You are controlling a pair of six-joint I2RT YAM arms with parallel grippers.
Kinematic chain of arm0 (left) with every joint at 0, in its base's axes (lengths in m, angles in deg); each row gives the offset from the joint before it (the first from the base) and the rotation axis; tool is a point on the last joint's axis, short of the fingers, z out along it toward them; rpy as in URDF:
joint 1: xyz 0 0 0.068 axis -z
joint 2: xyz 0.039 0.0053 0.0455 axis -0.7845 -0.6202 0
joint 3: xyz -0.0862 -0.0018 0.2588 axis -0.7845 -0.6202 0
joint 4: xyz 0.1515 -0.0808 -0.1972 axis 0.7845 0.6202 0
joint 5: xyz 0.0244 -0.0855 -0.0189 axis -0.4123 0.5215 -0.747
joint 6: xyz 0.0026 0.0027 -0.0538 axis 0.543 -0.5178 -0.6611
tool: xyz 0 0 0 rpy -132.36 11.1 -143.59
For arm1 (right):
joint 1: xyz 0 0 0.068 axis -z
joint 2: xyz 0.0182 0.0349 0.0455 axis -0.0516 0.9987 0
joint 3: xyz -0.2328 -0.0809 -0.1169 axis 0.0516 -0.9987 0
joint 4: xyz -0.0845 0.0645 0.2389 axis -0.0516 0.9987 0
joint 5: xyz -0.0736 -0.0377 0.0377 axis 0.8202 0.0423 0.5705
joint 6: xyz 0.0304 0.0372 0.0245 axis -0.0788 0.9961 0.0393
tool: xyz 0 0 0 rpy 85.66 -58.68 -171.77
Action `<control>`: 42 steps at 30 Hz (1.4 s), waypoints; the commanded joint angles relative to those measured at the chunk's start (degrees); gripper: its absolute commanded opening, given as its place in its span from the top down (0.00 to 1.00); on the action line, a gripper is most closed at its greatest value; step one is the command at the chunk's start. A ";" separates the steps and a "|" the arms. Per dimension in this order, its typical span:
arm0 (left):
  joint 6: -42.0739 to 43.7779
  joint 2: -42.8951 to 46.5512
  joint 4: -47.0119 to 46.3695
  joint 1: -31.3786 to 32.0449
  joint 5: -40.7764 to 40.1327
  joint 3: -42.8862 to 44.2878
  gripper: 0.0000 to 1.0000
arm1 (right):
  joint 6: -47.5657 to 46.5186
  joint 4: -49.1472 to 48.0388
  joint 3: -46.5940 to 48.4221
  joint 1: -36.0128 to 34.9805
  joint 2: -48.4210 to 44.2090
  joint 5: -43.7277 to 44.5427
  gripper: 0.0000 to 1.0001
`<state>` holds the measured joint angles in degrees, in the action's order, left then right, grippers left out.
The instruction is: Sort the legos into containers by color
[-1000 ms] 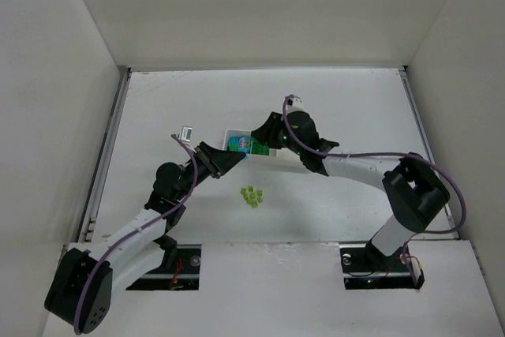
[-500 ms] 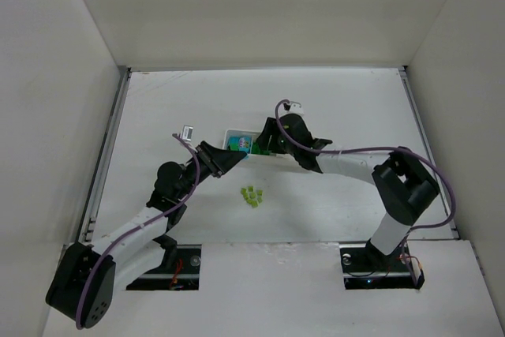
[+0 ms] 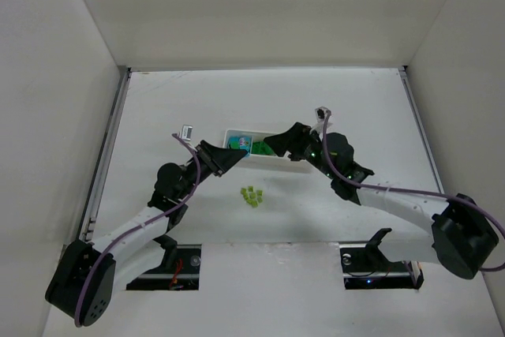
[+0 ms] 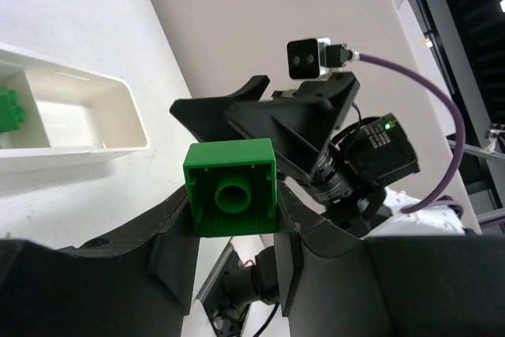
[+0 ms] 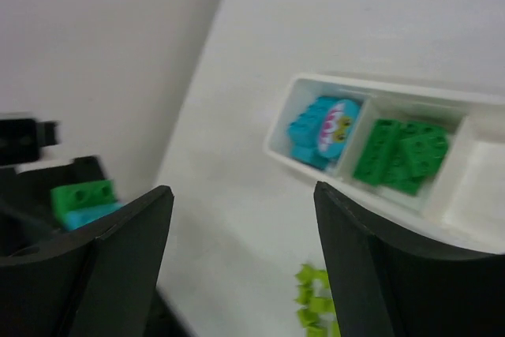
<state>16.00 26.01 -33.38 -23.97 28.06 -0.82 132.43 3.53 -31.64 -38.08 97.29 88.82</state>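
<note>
Legos of three colours lie in three places. Cyan-blue plastic bricks (image 5: 319,133) sit in the end compartment of the long shallow white plastic tray (image 5: 371,195), on the left arm's side. Dark green bricks (image 5: 404,155) fill the middle compartment. A small cluster of pale yellow-green bricks (image 3: 252,195) lies loose on the white table (image 3: 355,108), on the near side of the tray and apart from it. One more green square brick (image 4: 230,197) is off the table, clamped between the black fingers (image 4: 170,238) of the left gripper (image 3: 230,159); its hollow underside, with a round tube in the middle, faces the left wrist camera. That gripper hangs just beside the tray's cyan end, at its near-left corner. In the right wrist view a cyan patch shows just below the held brick, too blurred to tell what it is. The right gripper (image 5: 241,191) is above the tray and hides its right part in the top view, its two black fingers (image 5: 126,274) spread wide with nothing between them.
</note>
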 commanded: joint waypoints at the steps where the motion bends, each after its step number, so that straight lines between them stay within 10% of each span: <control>1: -1.62 0.15 -6.66 0.46 0.02 -0.69 0.82 | 7.60 -16.96 -4.18 0.48 -0.69 -12.26 0.19; 12: -0.84 1.73 -5.87 1.34 2.03 -1.83 0.81 | 18.86 -26.47 -4.71 0.74 2.65 -20.90 0.14; 20: 5.31 -1.08 -5.78 5.64 6.17 -1.92 0.81 | 10.27 -18.83 -1.47 -0.66 2.82 -20.81 0.12; 42: 5.67 -2.14 -6.40 7.58 11.18 -0.25 0.80 | 0.06 -8.98 3.02 -3.57 5.20 -27.67 0.39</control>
<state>20.88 23.28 -34.91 -16.06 38.73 -2.94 134.53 -4.82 -30.11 -40.55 103.55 62.83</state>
